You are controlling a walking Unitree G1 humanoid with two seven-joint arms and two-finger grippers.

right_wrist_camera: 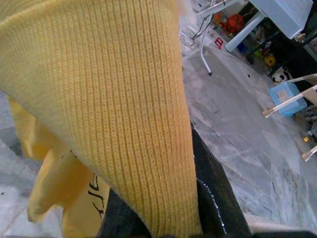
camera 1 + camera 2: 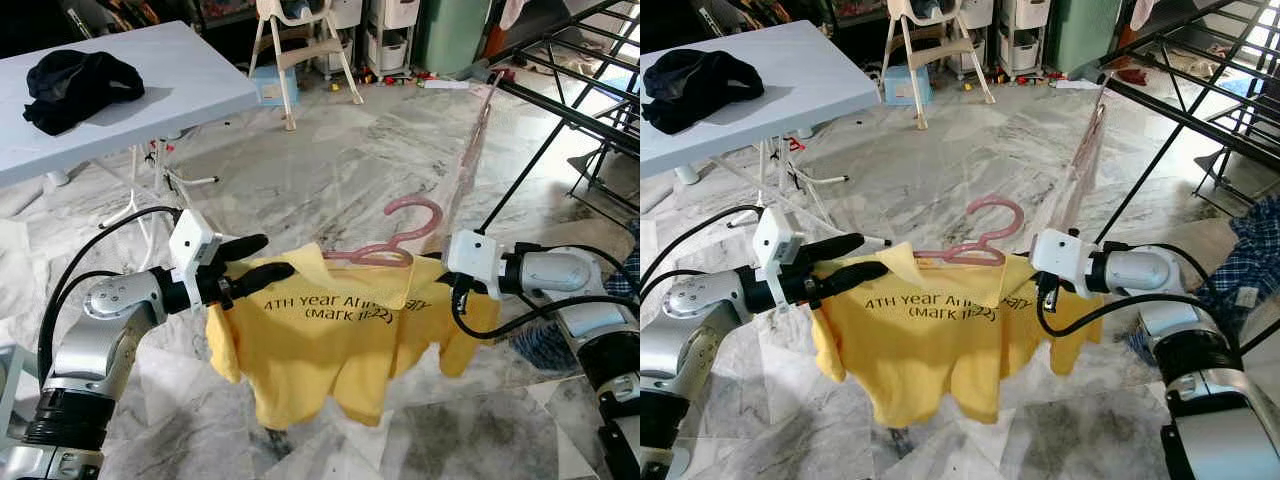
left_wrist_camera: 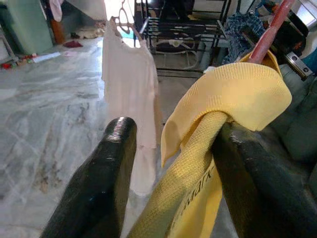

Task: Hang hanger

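**Yellow shirt on pink hanger held up between both grippers**

The yellow shirt (image 2: 330,345) is the landmark here, hanging in mid-air over the marble floor (image 2: 330,180) on a pink hanger (image 2: 395,240) whose hook rises free above the collar. At the shirt's left shoulder sits the left gripper (image 2: 262,262); its two black fingers (image 3: 99,183) stand somewhat apart, with the bunched shoulder fabric and the hanger's end between them, pressed against one finger — the other shows a gap. At the shirt's right shoulder is the right gripper (image 2: 1045,290); cloth drapes over its fingers, so how wide they stand cannot be told, though the shirt rests on it.

Beyond the shirt, to its right, a black drying rack (image 2: 560,110) slants across the floor, with a pale garment (image 3: 131,89) hanging from it. Farther off to the shirt's left stands a white table (image 2: 180,80) bearing a crumpled black garment (image 2: 78,85) — and behind that, a white high chair (image 2: 300,50).
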